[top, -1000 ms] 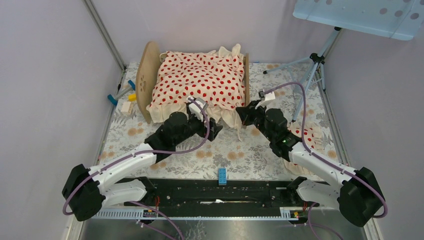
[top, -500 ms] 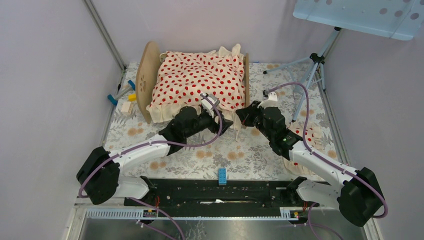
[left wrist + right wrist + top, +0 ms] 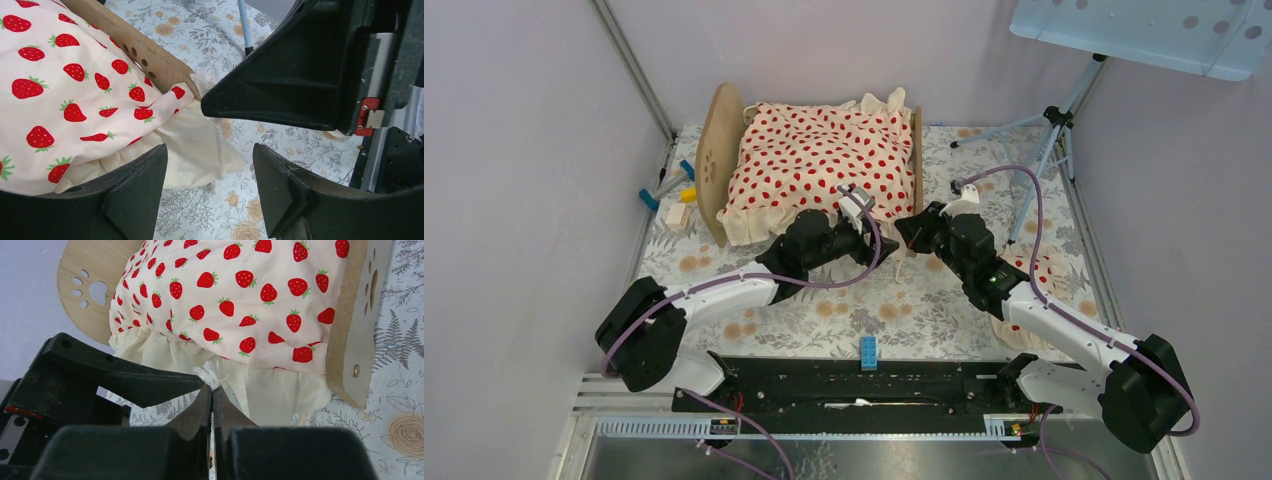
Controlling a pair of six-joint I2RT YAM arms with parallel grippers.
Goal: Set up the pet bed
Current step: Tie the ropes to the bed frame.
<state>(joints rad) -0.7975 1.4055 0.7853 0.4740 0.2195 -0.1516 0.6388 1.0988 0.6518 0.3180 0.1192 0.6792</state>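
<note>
The pet bed (image 3: pixel 714 160) stands at the back, its light-wood end boards showing. A cream red-strawberry ruffled blanket (image 3: pixel 824 165) covers it, and the mattress is hidden. My right gripper (image 3: pixel 906 232) is shut on the blanket's white cord (image 3: pixel 210 374) at the bed's near right corner, next to the end board (image 3: pixel 355 325). My left gripper (image 3: pixel 879 245) is open just left of it. Its fingers (image 3: pixel 135 195) straddle the hanging cord (image 3: pixel 218 150) and ruffle without touching them. The right gripper's black body (image 3: pixel 300 65) fills the upper right of the left wrist view.
A red-dotted pillow (image 3: pixel 1052 272) lies partly under the right arm. A tripod (image 3: pixel 1044 140) stands at back right under a pale blue perforated board (image 3: pixel 1144 30). Small tools (image 3: pixel 669 190) lie left of the bed. A blue block (image 3: pixel 867 350) sits at the near edge.
My left arm has reached right along the bed's near edge, bringing its open gripper close to the right gripper. The right gripper has stayed shut at the corner, shifting only slightly.
</note>
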